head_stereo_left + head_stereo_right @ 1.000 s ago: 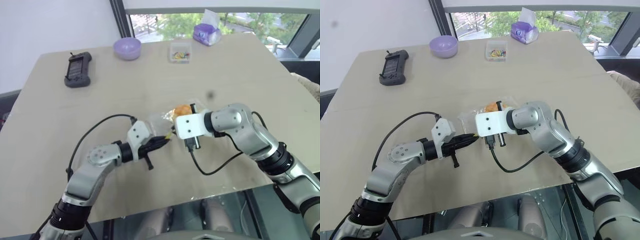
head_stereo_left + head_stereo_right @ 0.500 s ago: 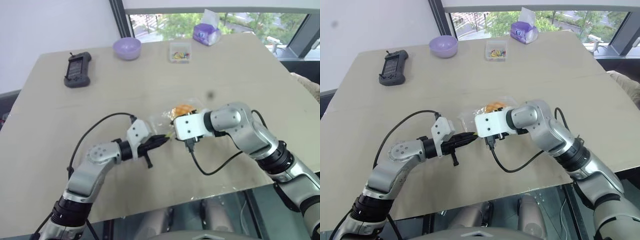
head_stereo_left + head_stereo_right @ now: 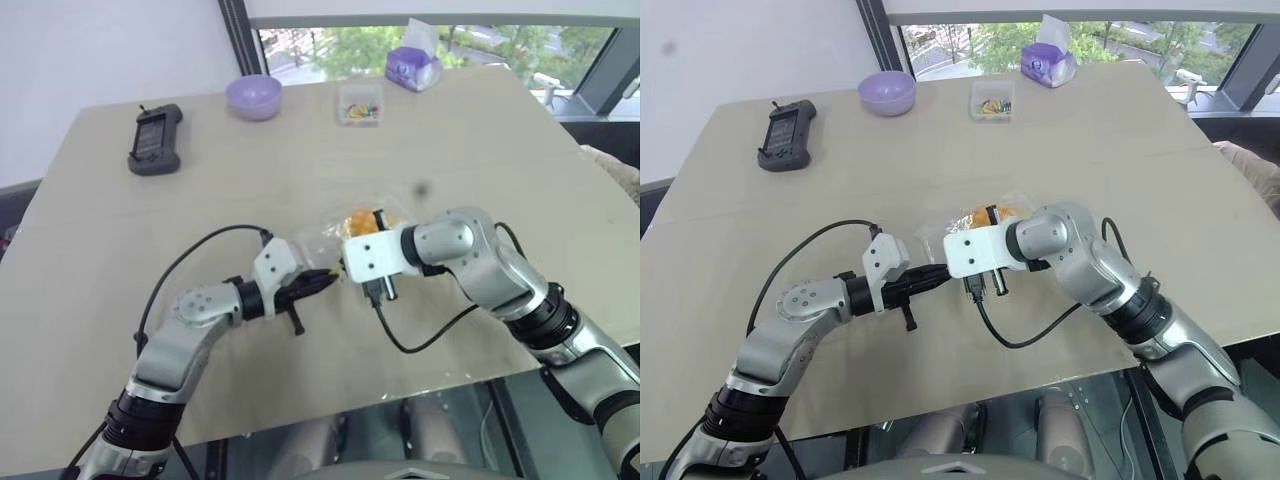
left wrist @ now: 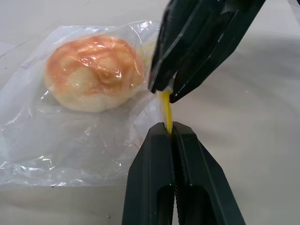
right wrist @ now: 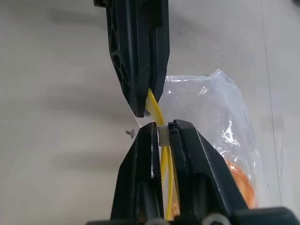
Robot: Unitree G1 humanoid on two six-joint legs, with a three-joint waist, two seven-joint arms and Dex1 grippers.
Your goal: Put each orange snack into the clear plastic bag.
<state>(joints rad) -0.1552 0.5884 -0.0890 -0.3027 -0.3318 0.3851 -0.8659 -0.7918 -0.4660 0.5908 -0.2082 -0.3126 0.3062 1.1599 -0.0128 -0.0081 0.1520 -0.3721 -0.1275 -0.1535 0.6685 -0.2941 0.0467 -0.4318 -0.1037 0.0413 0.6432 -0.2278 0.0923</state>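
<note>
Orange snack (image 4: pixel 93 71) | inside clear plastic bag (image 4: pixel 70 136) lying on table (image 3: pixel 480 140), no legible writing | my left gripper (image 4: pixel 171 132) clenched on bag's yellow zip strip (image 4: pixel 165 110) | my right gripper (image 5: pixel 162 132) pinching same strip, tip-to-tip | snack just beside both.

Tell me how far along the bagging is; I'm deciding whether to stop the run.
Done: the orange snack sits inside the clear plastic bag. In hand: the left gripper and the right gripper are both shut on the bag's yellow zip strip, close together. Left: possibly sealing and letting go; no other snack is visible on the table.
</note>
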